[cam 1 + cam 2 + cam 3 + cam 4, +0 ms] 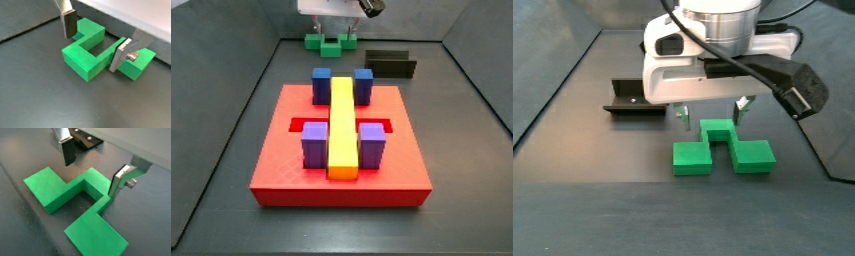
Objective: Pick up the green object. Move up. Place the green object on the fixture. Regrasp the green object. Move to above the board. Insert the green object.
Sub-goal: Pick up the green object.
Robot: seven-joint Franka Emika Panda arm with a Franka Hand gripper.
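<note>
Gripper spread wide over the green block on the dark floor.

The bright green plastic bridge-shaped block (720,152), smooth and matte with a wide bar and a square notch between two legs, lay flat on the dark grey floor (607,210). The two-finger gripper (95,39) hovered with its flat silver fingers (121,55) well apart, holding nothing; in both wrist views one finger stood beside a leg and its mate beside the bar. A side view showed the small dark box-like fixture (636,97) at about ten o'clock from the block, apart from it. Another side view alone showed the large flat red square board (278,165) with its long yellow bar (342,127), blue blocks (322,80) and purple blocks (314,145).
</note>
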